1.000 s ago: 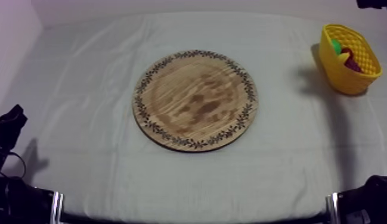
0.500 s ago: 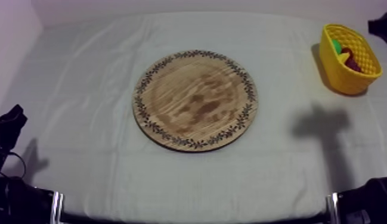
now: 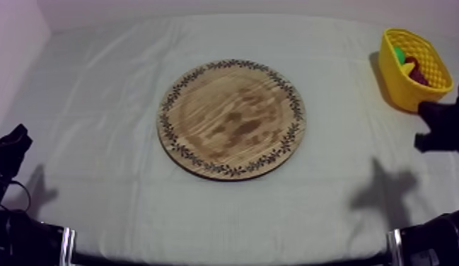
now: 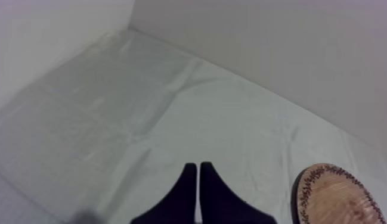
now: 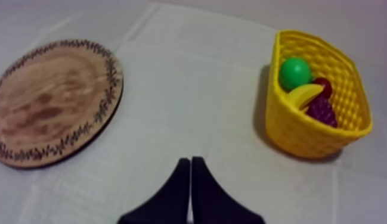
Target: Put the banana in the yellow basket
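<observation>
The round wooden board (image 3: 232,119) lies bare in the middle of the table. At the far right stands the yellow basket (image 3: 403,88). In the right wrist view the banana (image 5: 304,95) lies inside the basket (image 5: 297,134) with a green fruit (image 5: 295,72), a small red fruit (image 5: 325,86) and a dark purple piece (image 5: 322,111). My right gripper (image 5: 191,162) is shut on nothing, its fingers a narrow wedge over the cloth between board and basket. From above, the right gripper (image 3: 436,127) hangs just in front of the basket. My left gripper (image 4: 197,169) is shut, resting low at the left (image 3: 13,145).
The board's patterned rim (image 4: 327,179) shows at the lower right in the left wrist view. Grey-white cloth (image 3: 97,106) covers the table. A shadow of the right arm (image 3: 387,187) falls on the cloth near the front right.
The right arm has come down from the far right corner past the basket toward the front. Its shadow slid the same way. Board, basket and left arm have not moved.
</observation>
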Robot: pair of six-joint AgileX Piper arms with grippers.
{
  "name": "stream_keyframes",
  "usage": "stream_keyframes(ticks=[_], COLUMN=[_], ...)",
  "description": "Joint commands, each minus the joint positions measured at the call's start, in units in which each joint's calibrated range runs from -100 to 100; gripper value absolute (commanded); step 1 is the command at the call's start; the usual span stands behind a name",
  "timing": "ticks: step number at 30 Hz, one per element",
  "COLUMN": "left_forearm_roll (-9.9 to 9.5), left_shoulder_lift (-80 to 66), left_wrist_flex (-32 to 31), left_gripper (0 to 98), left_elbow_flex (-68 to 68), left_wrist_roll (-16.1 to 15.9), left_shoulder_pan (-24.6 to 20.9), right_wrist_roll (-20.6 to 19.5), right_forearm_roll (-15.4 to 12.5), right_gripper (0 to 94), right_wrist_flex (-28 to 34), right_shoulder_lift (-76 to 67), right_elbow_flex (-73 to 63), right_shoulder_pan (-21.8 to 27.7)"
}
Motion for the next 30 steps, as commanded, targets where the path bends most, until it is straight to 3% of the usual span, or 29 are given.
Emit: stream_keyframes(ticks=[1, 5, 11, 18, 30], left_forearm_roll=[-0.02, -0.02, -0.02, -0.02, -0.02], left_shoulder_lift=[0.04, 0.04, 0.04, 0.04, 0.04], left_wrist_flex=[0.0, 0.0, 0.0, 0.0, 0.0], left_gripper=[0.1, 0.1, 0.1, 0.1, 0.1], left_elbow_flex=[0.0, 0.0, 0.0, 0.0, 0.0], left_wrist_roll=[0.0, 0.0, -0.01, -0.01, 0.0], left_shoulder_pan=[-0.01, -0.01, -0.01, -0.01, -0.01], right_wrist_roll=[0.15, 0.53, -2.17, -1.06, 2.9], right_forearm_roll=[-0.3, -0.26, -0.55, -0.59, -0.68], right_gripper=[0.3, 0.3, 0.5, 0.6, 0.6], right_wrist_flex=[1.24, 3.21, 2.88, -0.4, -0.61], right_shoulder_lift=[-4.23, -8.54, -13.09, -17.35, -20.98], right_elbow_flex=[5.66, 9.18, 11.24, 12.05, 12.13], right_shoulder_pan=[-0.04, -0.28, -0.68, -2.28, -1.36])
